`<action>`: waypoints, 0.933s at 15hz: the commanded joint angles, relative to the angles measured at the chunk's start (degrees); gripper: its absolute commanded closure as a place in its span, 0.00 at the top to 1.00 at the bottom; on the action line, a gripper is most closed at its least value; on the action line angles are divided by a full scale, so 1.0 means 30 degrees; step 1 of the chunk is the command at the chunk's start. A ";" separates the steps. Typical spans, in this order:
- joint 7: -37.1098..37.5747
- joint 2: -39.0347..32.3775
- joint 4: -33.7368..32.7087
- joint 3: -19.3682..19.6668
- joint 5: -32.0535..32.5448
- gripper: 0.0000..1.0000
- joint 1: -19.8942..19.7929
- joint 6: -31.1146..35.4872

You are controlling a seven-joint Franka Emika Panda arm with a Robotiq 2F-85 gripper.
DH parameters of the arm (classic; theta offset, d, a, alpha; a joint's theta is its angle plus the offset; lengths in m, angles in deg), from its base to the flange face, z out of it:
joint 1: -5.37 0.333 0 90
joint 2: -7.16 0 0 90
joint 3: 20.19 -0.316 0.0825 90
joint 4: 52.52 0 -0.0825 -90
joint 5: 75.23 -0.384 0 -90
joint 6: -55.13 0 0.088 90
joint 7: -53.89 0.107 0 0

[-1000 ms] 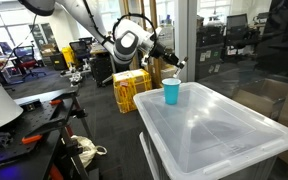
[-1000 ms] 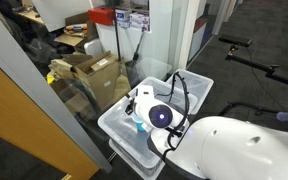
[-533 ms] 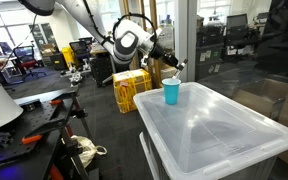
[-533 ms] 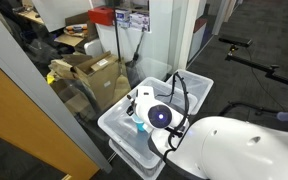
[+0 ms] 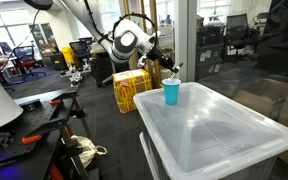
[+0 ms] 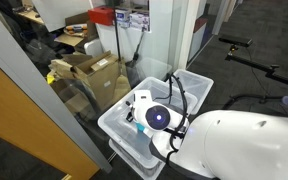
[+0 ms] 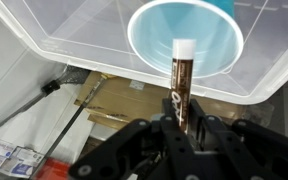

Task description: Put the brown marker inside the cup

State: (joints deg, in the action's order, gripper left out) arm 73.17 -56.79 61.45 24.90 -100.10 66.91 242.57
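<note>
Pinching the brown marker (image 7: 179, 85) by its dark end in the gripper (image 7: 181, 124), pale tip poised over the open mouth of the blue cup (image 7: 149, 45); cup upright on a corner of the clear plastic bin (image 5: 219, 135), near the yellow crate (image 5: 131, 88).
</note>
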 commanded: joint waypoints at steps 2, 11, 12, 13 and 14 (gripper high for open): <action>-0.0591 0.1632 0.0602 -0.0605 0.1031 0.05 -0.0662 -0.0988; -0.0284 0.1995 0.0519 -0.0695 0.1923 0.74 -0.1032 -0.2187; -0.0252 0.2040 0.0525 -0.0685 0.2004 0.83 -0.1030 -0.2258; -0.0235 0.2075 0.0541 -0.0672 0.2063 0.90 -0.1019 -0.2268; -0.0219 0.2107 0.0572 -0.0652 0.2105 0.98 -0.1000 -0.2248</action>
State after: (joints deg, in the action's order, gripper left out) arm 73.15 -53.85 61.98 23.61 -95.94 64.81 237.86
